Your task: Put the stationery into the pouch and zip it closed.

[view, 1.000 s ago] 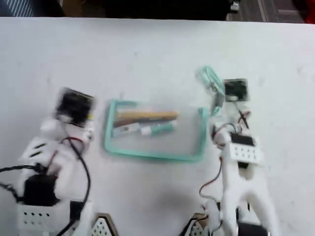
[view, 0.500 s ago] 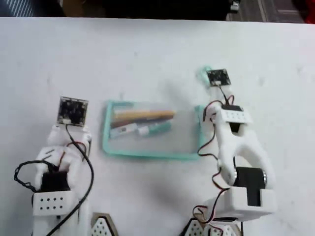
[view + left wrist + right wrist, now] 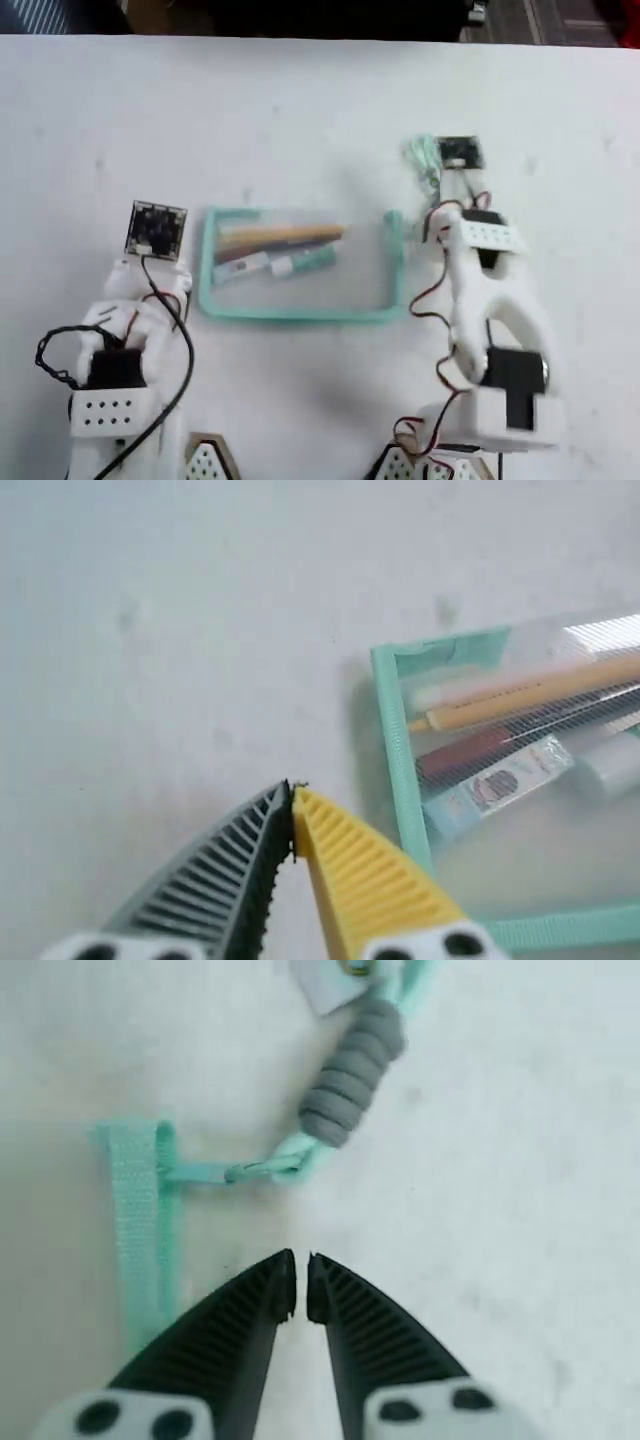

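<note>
The clear pouch with teal edging [image 3: 300, 312] lies flat mid-table, and a tan pencil [image 3: 280, 235], a white pen and a teal marker [image 3: 310, 261] show through its mesh. In the left wrist view my left gripper [image 3: 292, 792] is shut and holds nothing, just off the pouch's corner [image 3: 385, 660] on bare table. My right gripper [image 3: 298, 1260] has its black fingertips together on nothing, a short way from the teal zipper cord with its grey pull [image 3: 352, 1072] and the pouch's end tab [image 3: 138, 1195]. The cord's loop [image 3: 420, 158] lies beyond the pouch's right end.
The white table [image 3: 300, 100] stretches open behind the pouch up to its far edge. The left arm [image 3: 120, 350] and the right arm [image 3: 490, 330] stand on either side of the pouch, near the front edge.
The pouch has slid a little to the left. The right arm shifted slightly and still sits by the cord end. The left arm settled beside the pouch's left end.
</note>
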